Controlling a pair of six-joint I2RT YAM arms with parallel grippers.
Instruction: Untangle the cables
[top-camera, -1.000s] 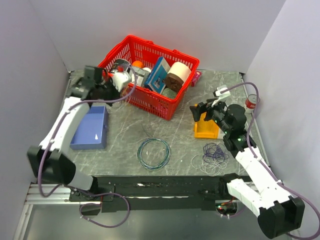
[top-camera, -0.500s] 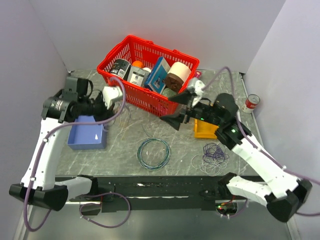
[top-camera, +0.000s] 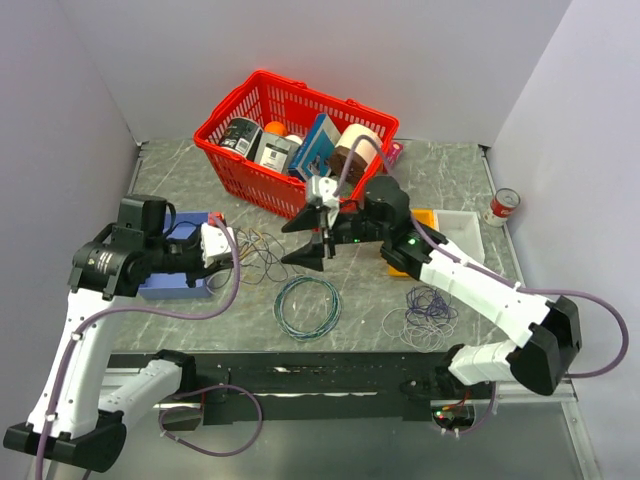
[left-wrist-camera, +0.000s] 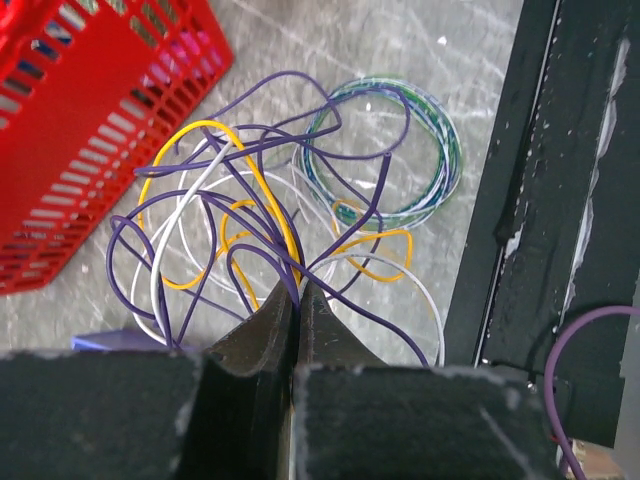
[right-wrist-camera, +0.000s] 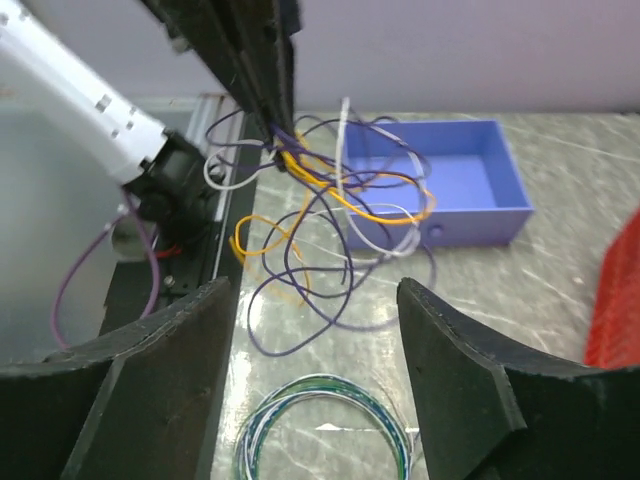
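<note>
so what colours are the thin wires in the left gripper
Thin wires: purple, yellow, white; left wrist view.

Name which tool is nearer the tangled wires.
Left. The left tool is shut on the wires; the right tool is open, facing them across a gap.
</note>
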